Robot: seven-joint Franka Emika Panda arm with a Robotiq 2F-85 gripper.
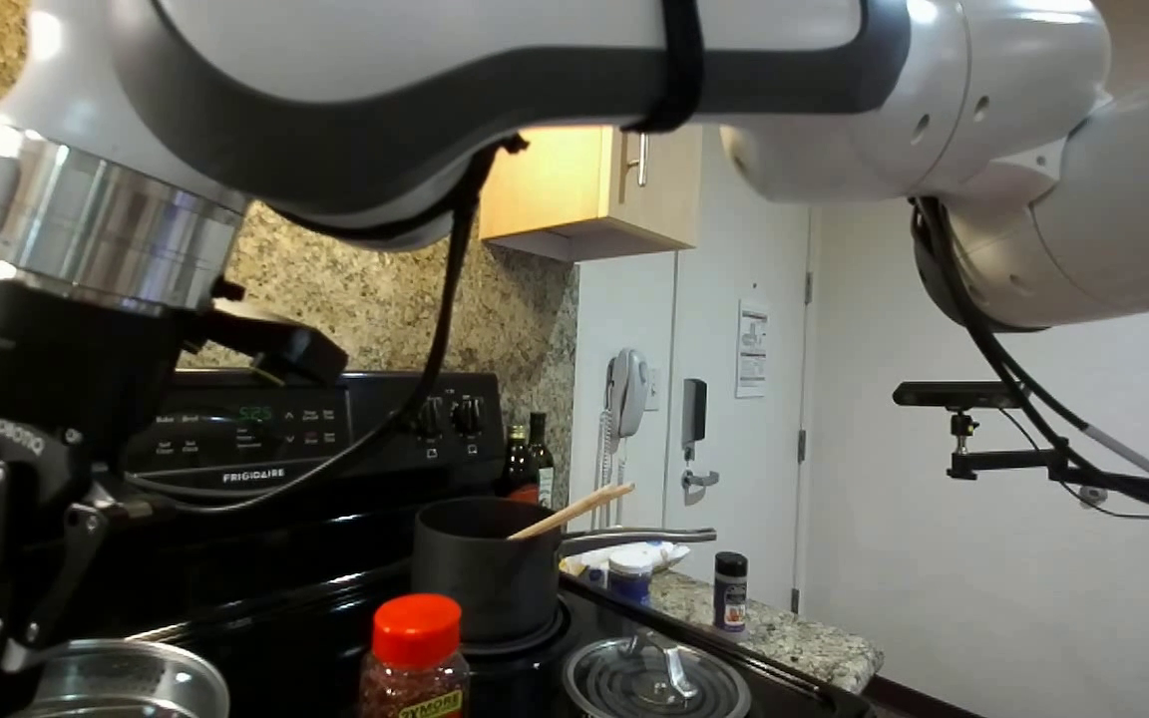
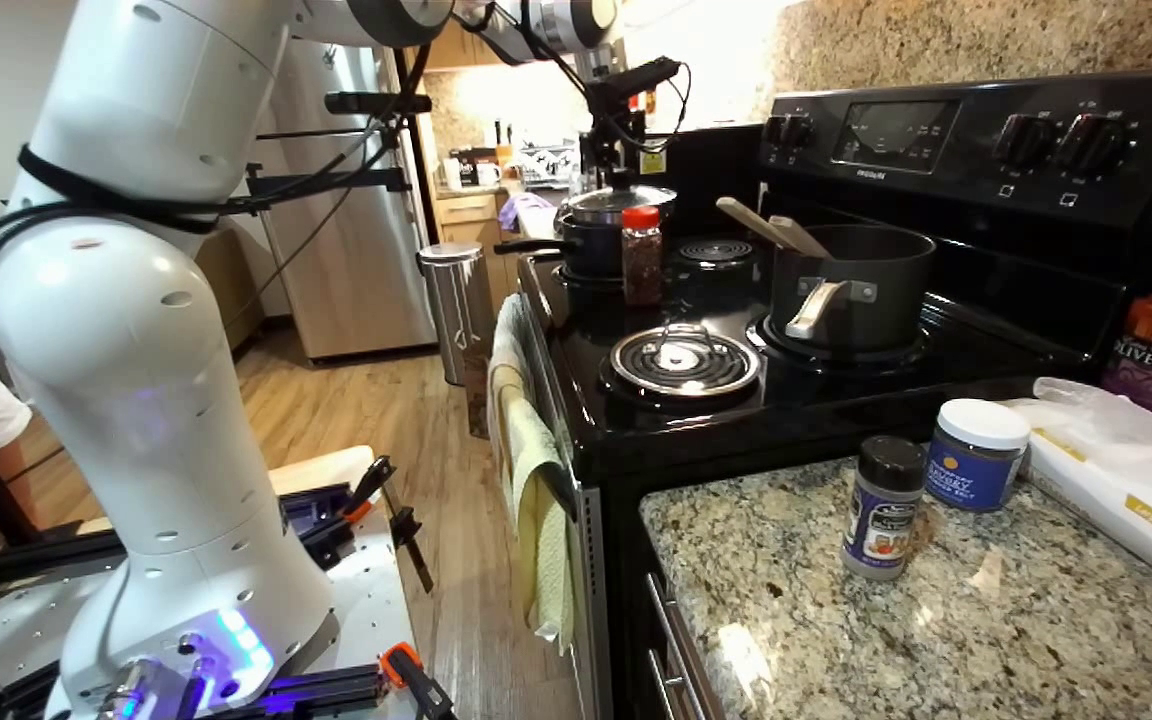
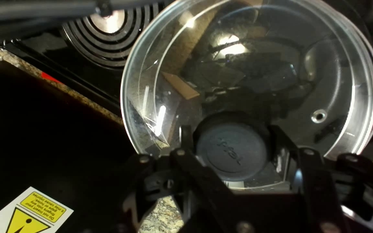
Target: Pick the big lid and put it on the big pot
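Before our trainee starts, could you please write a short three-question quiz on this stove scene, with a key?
1. Fill in the missing word: in the wrist view, the gripper straddles the big lid's round dark ____.

2. True or false: the white-lidded jar stands on the granite counter.

3. Multiple choice: what colour is the cap of the bottle standing on the stove?
a) white
b) black
c) red

Key: 1. knob; 2. true; 3. c.
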